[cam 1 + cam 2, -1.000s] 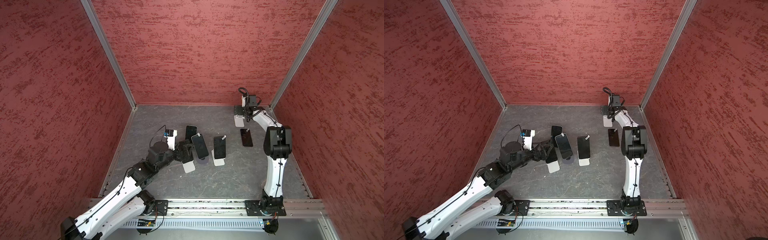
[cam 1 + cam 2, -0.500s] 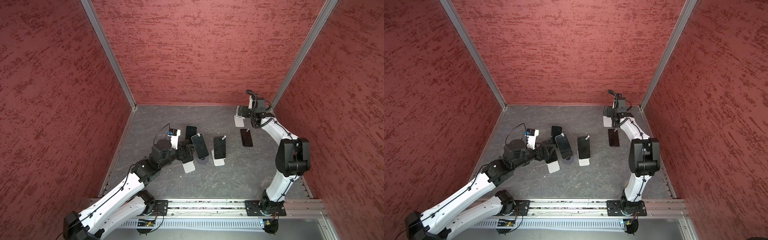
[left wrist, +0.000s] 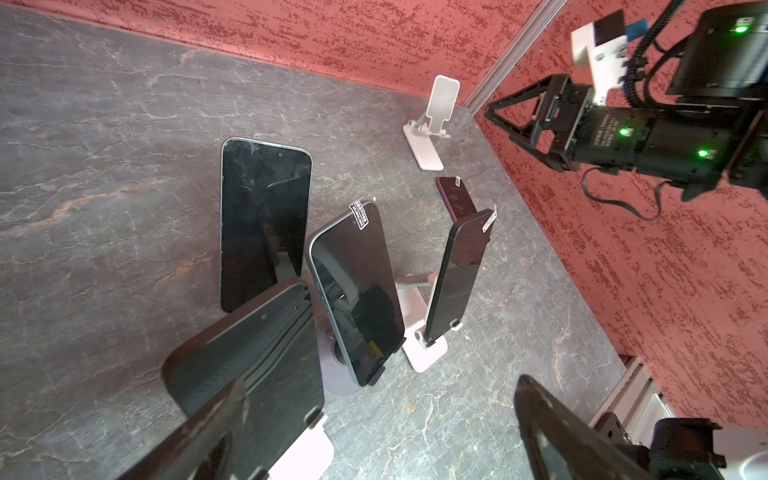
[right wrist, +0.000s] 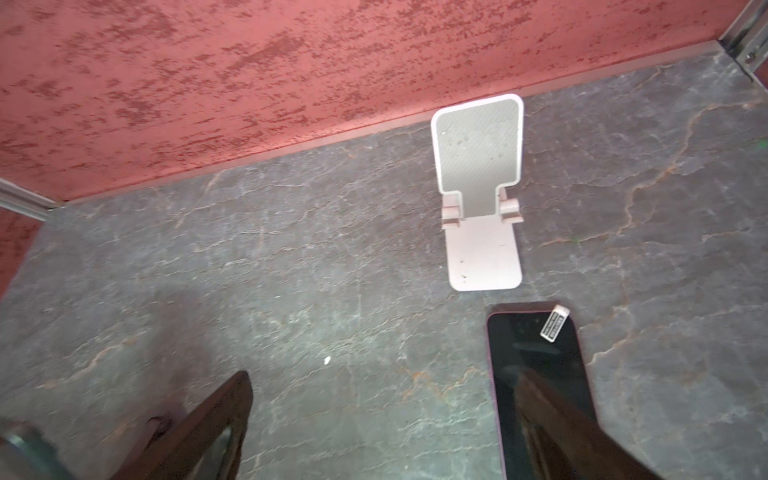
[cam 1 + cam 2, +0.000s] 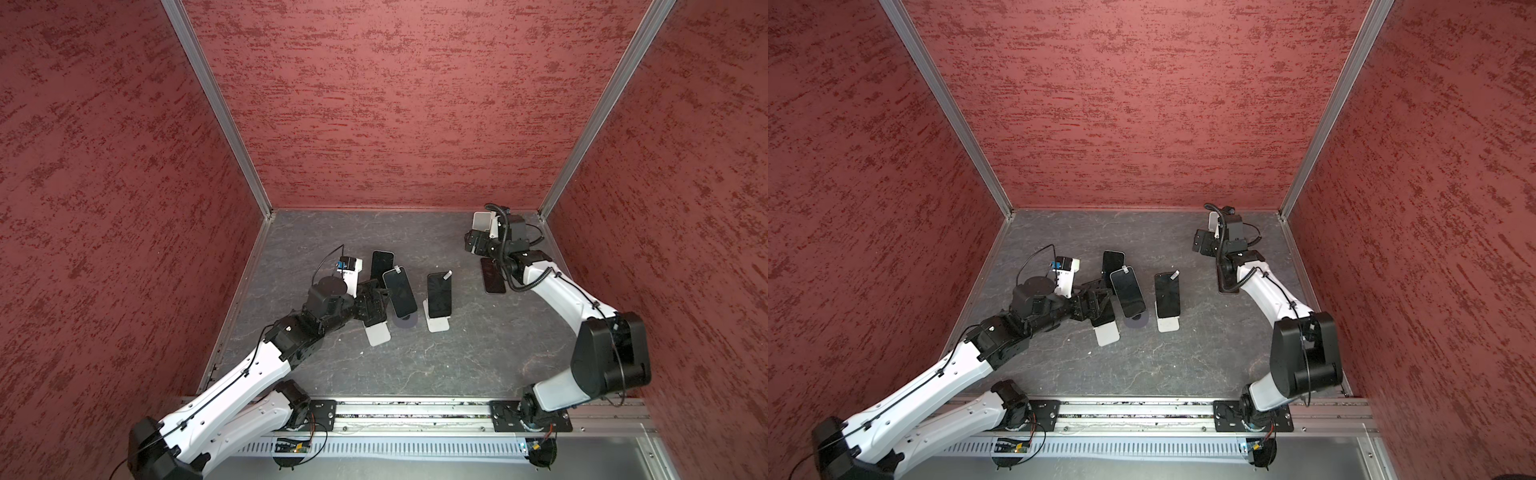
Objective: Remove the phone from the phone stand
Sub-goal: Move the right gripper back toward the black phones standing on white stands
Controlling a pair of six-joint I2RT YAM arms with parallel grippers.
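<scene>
Three dark phones lean on stands mid-floor. The nearest phone (image 3: pixel 249 353) rests on a white phone stand (image 5: pixel 378 334) (image 3: pixel 307 453); my left gripper (image 5: pixel 374 305) (image 3: pixel 378 415) is open right at it, one finger (image 3: pixel 208 428) in front of its screen, the other well to the side. A second phone (image 5: pixel 399 291) sits on a round dark stand (image 5: pixel 405 321), a third phone (image 5: pixel 439 294) on a white stand (image 5: pixel 437 322). My right gripper (image 5: pixel 478 243) (image 4: pixel 382 415) hangs open and empty at the back right.
One more phone (image 5: pixel 381 266) stands propped up behind the stands. A loose phone (image 5: pixel 492 276) (image 4: pixel 540 365) lies under my right gripper. An empty white stand (image 5: pixel 482 220) (image 4: pixel 478 187) stands by the back wall. Red walls enclose three sides; a metal rail (image 5: pixel 415 409) runs along the front.
My right arm's elbow swung out to the front right and its gripper drew back from the empty stand. My left arm edged slightly closer to the nearest phone. Both grippers stayed open.
</scene>
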